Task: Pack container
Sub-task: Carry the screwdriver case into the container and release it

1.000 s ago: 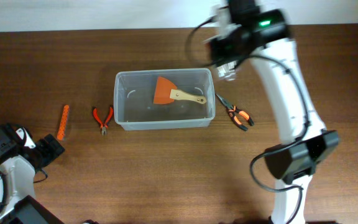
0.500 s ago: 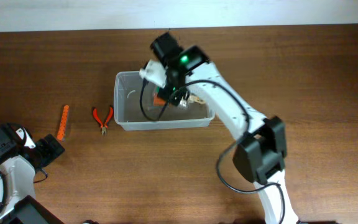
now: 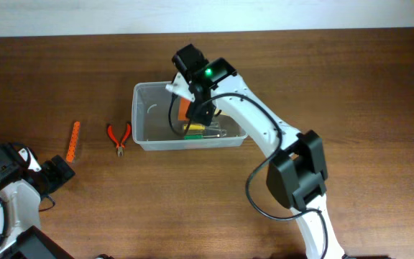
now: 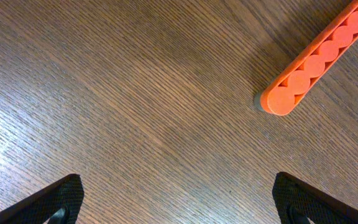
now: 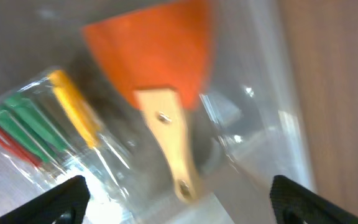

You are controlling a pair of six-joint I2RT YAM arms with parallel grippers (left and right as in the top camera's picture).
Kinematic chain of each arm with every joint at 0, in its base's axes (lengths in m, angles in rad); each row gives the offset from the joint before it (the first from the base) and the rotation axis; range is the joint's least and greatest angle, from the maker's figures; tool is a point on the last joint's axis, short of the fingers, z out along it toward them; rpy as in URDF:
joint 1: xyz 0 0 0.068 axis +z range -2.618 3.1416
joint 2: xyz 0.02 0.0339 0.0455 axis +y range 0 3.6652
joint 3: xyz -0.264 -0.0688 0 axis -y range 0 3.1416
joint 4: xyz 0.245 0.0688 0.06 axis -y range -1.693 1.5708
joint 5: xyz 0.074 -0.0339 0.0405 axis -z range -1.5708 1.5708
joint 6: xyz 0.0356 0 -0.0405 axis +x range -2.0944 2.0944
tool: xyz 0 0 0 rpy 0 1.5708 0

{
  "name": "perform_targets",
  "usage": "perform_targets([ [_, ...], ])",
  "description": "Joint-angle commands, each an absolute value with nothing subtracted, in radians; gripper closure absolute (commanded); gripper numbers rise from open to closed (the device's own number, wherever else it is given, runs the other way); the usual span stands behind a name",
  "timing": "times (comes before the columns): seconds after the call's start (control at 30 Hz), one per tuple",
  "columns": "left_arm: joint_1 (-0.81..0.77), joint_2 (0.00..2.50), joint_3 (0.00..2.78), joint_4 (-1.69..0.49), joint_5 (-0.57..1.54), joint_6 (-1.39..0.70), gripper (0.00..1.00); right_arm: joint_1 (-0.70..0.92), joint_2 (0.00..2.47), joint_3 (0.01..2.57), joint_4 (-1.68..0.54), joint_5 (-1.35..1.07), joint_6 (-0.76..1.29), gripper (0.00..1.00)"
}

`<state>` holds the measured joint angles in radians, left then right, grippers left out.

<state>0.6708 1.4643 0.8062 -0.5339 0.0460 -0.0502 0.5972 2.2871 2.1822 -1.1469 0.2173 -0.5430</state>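
The clear plastic container (image 3: 148, 119) stands mid-table. In it lie an orange scraper (image 3: 184, 108) with a wooden handle and a small clear case of coloured screwdrivers (image 3: 192, 130). My right gripper (image 3: 198, 115) hangs open over the container's right half. The right wrist view shows the scraper blade (image 5: 154, 56), its handle (image 5: 169, 143), the case (image 5: 33, 127) and the container wall (image 5: 272, 130), with my right gripper (image 5: 179, 211) open and empty above them. My left gripper (image 3: 57, 171) rests open at the front left, just short of an orange bit holder (image 4: 316, 59).
The orange bit holder (image 3: 74, 140) and red-handled pliers (image 3: 118, 137) lie on the table left of the container. My right arm crosses the container's right end and hides the table beside it.
My right arm swung from beyond the container's far right corner to over its inside. The screwdriver case now lies in the container beside the scraper. The left arm has not moved.
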Motion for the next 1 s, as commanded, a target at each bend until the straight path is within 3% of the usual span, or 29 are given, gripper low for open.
perform_targets([
  [0.0, 0.675, 1.472, 0.823, -0.535, 0.056, -0.06, 0.01, 0.543, 2.151, 2.245, -1.169, 0.337, -0.364, 0.04],
  [0.23, 0.675, 1.472, 0.823, -0.535, 0.056, -0.06, 0.01, 0.271, 2.059, 2.245, -1.263, 0.209, -0.097, 0.0],
  [0.4, 0.675, 1.472, 0.823, -0.534, 0.056, -0.06, 0.01, 0.069, 2.09, 2.186, -1.329, 0.033, -0.07, 0.09],
  [0.6, 0.675, 1.472, 0.823, -0.535, 0.056, -0.06, 0.01, -0.028, 2.135, 2.064, -1.327, 0.029, -0.253, 0.11],
  [0.77, 0.675, 1.472, 0.823, -0.535, 0.057, -0.06, 0.01, -0.005, 2.139, 1.961, -1.274, -0.025, -0.461, 0.12],
  [0.97, 0.675, 1.472, 0.823, -0.535, 0.056, -0.06, 0.01, 0.006, 2.14, 1.837, -1.187, 0.037, -0.564, 0.12],
])
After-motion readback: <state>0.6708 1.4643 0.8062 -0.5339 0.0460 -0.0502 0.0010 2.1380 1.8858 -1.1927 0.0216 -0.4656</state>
